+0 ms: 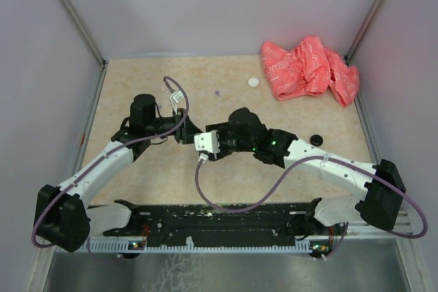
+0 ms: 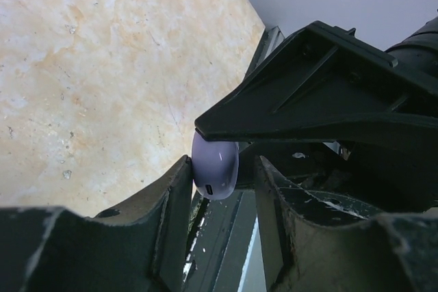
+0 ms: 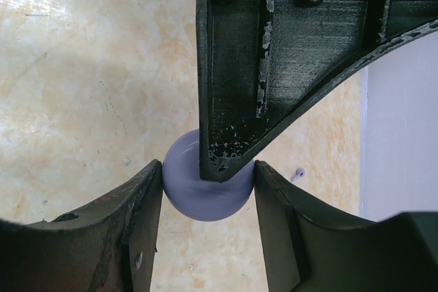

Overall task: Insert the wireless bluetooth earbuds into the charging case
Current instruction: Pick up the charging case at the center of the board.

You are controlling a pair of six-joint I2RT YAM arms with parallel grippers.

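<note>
The tan table (image 1: 137, 80) is walled on the far, left and right sides. A crumpled pink bag (image 1: 308, 70) fills its far right corner, so my open room is the middle and the left. My two arms meet above the centre. My right gripper (image 3: 207, 169) is clamped on the lavender charging case (image 3: 205, 196), with a finger pressed to each side of it. My left gripper (image 2: 222, 165) has its jaws around the same case: one finger touches it and a gap seems to show at the other, so I cannot tell whether it bites. The case looks hard, smooth and rounded; I judge it could squirt out unless it is held across its widest part. A white disc (image 1: 254, 81) lies far of centre and a black disc (image 1: 316, 139) sits just beside my right forearm. The one pale purple earbud (image 1: 217, 92) I can make out lies on bare table, left of the white disc and apart from it. It is tiny, probably light and slick, and likely to skitter, so I would pinch it across its body from straight above.
</note>
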